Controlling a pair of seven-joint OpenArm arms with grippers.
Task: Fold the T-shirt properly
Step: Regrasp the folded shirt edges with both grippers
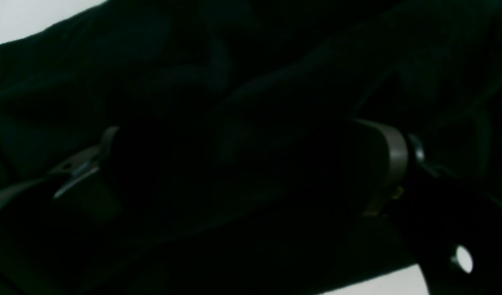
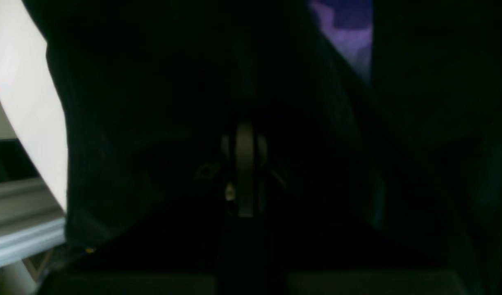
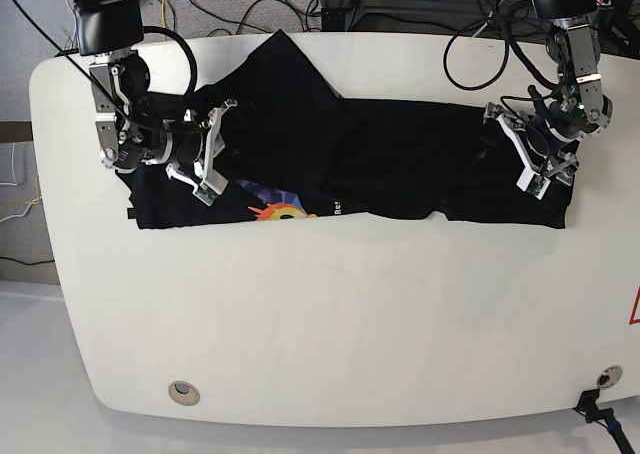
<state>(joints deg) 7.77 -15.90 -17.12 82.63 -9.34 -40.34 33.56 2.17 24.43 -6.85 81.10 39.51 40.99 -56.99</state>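
**Both grippers at the ends of the T-shirt; one shut on cloth, one spread**

The right gripper (image 3: 212, 152) is sitting at the base view's left end of the T-shirt (image 3: 380, 159). In the right wrist view its two pale fingers (image 2: 245, 164) are lying pressed together with dark cloth bunched around them, so the jaws are standing closed on the fabric. A patch of purple print (image 2: 349, 37) is showing through a gap in the folds above.

The left gripper (image 3: 532, 154) is resting at the opposite end of the garment. In the left wrist view its fingers (image 1: 392, 159) are standing far apart, jaws wide, with black cloth filling the whole span between them; whether the fingertips are touching the fabric cannot be told in that dark picture.

The T-shirt is lying across the far half of the white table (image 3: 330, 324) as a long, low band, rumpled, with one corner pointing toward the far edge. Along its near edge the colourful print (image 3: 280, 212) is peeking out: orange and yellow with a little purple-blue. Beside it small white lettering (image 3: 332, 209) is showing, beginning "Re"; the rest is too small to read.

A red triangular mark (image 3: 634, 307) is sitting at the table's edge on the base view's right, cut off by the frame. Two round metal fittings (image 3: 181, 391) are lying near the table's near edge. Cables (image 3: 240, 4) are trailing over the floor beyond the far edge.
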